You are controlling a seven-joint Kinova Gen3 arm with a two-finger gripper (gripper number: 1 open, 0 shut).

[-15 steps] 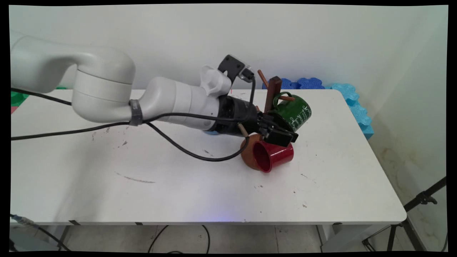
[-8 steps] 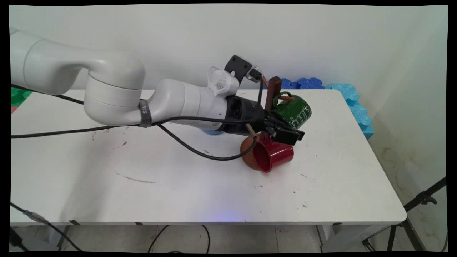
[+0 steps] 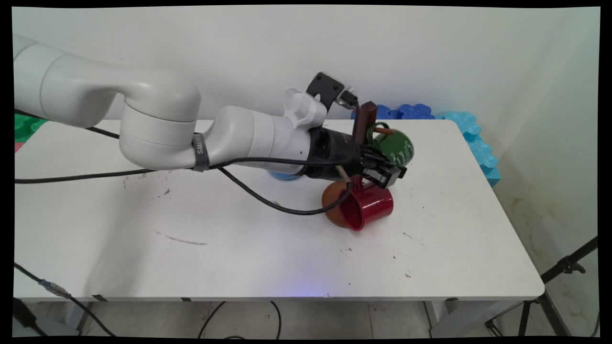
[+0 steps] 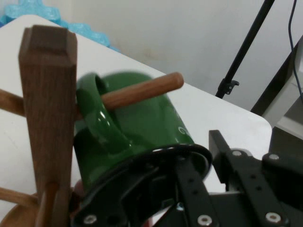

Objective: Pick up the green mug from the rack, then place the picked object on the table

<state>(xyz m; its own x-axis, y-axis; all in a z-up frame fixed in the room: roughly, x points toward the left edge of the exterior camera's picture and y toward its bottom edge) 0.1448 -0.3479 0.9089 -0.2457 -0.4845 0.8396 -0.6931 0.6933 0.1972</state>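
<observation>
The gripper (image 3: 389, 173) lay nearly level against the green mug (image 3: 394, 148), one finger at its rim; whether it gripped the mug I could not tell. The glossy, white-lettered mug hung tilted by its handle on a peg (image 4: 142, 91) of the wooden rack (image 3: 364, 122). At the gripper's 7 o'clock, a red mug (image 3: 370, 208) lay on its side on the table (image 3: 239, 248).

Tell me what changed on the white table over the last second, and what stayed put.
The black two-finger gripper moved rightward and slightly toward the wall, closing in on the dark green mug hanging on the brown wooden mug tree. Whether it took hold of the green mug I could not tell. The green mug seems to have tilted slightly. The red mug lying on its side by the tree's round base stayed put.
</observation>
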